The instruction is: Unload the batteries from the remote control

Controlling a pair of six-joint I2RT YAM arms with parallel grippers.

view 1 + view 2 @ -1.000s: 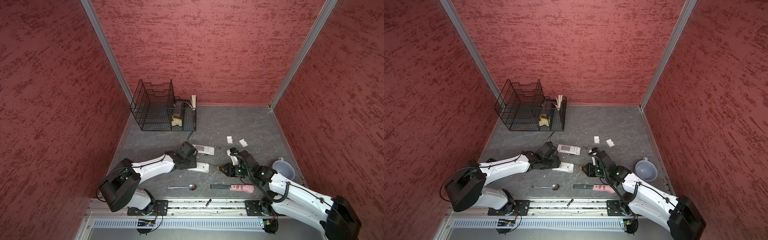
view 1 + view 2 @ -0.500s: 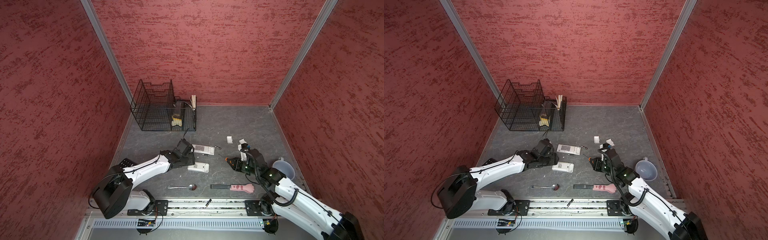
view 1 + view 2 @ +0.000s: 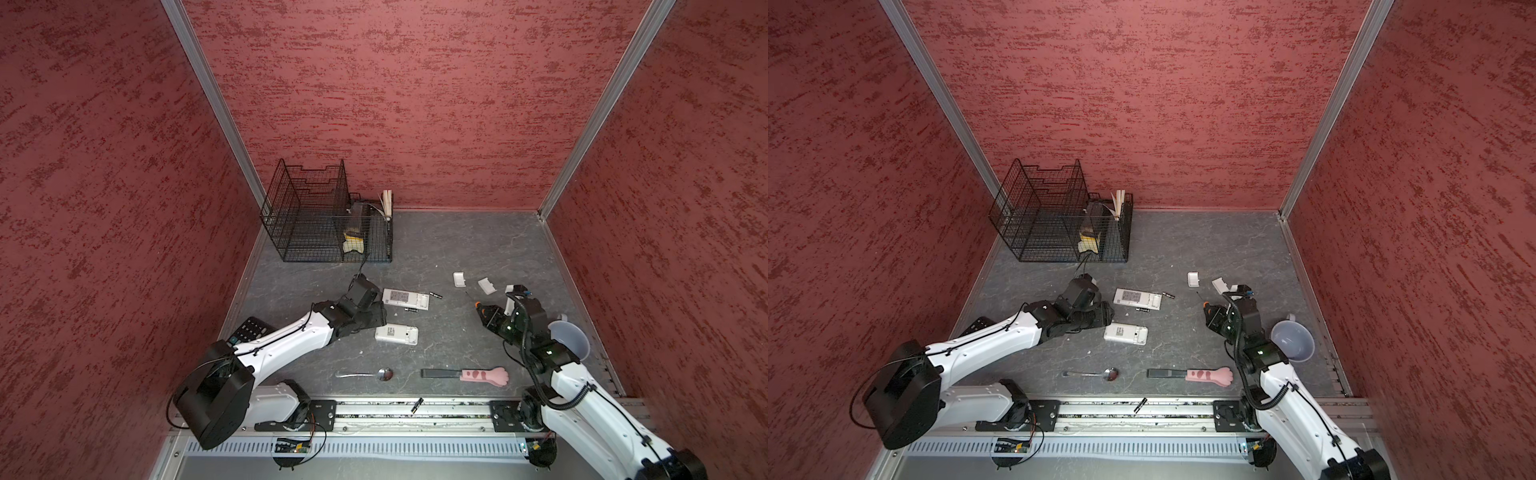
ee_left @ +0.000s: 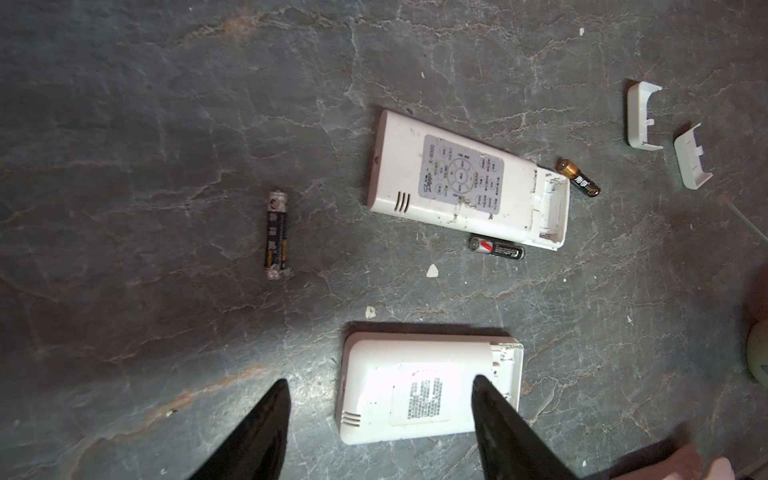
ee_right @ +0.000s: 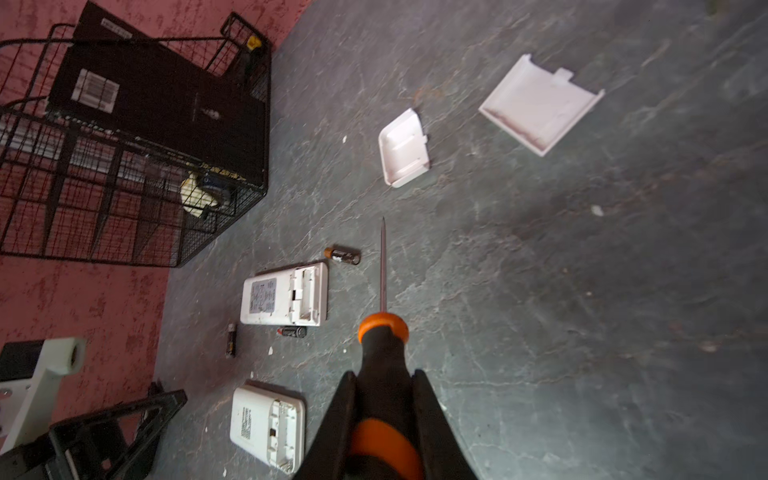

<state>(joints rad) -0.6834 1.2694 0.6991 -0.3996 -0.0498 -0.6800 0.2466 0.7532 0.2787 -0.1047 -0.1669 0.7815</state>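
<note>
My left pincer [image 4: 380, 380] hangs wide and empty over the near remote [image 4: 428, 386], whose open bay looks bare. My right pincer [image 5: 384, 374] is clamped on the screwdriver [image 5: 384, 332], shaft pointing out over the desk [image 4: 124, 124].

The batteries are out on the desk. One battery [image 4: 578, 178] lies just beside the open end of the far remote [image 4: 453, 183]. A second battery [image 4: 496, 248] lies just beside its long edge, and a third battery [image 4: 276, 235] lies alone, well apart from both remotes. What looks like a fourth battery [image 3: 417, 404] sits in the front rail.

I judge them light, stiff, smooth and round, so they will roll or squirt out of a careless pinch. I would close across the middle of the barrel, square to its length. The third battery's ends look crusted, so it may drag.

The two beside the far remote leave little room, so I must slip in between battery and casing without nudging either. The loose covers [image 4: 644, 116] lie beyond them. The wire basket [image 3: 328, 220], spoon [image 3: 365, 374] and pink-handled tool [image 3: 465, 375] are well apart.
</note>
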